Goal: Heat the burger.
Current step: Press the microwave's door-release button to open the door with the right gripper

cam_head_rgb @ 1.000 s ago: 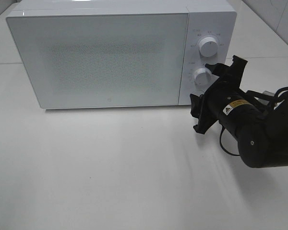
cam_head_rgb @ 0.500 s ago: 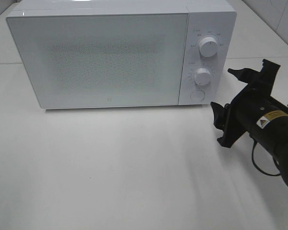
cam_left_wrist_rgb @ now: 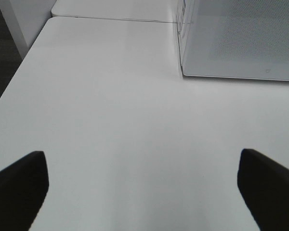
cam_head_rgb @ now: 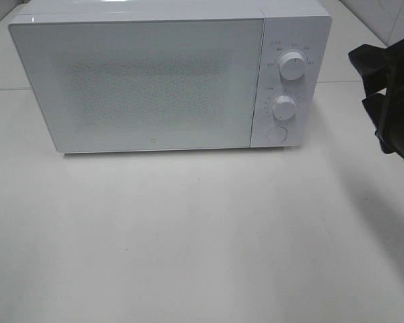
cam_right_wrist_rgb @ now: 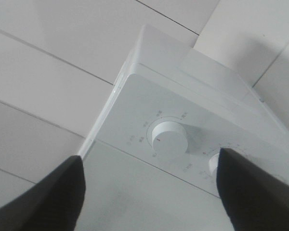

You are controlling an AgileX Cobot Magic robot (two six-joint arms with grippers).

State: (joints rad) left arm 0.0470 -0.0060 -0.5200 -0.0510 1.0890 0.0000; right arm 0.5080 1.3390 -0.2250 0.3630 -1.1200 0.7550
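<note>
Hovering just right of the shut microwave (cam_head_rgb: 148, 81) and its dials (cam_head_rgb: 283, 106), right gripper (cam_head_rgb: 363, 79) spread, empty, nearer than the spread, empty left gripper (cam_left_wrist_rgb: 142, 166); burger unseen in every view.

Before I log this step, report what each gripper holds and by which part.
Nothing is held. The left gripper is open over the table; the right gripper is open, facing the microwave. No burger in view.
</note>
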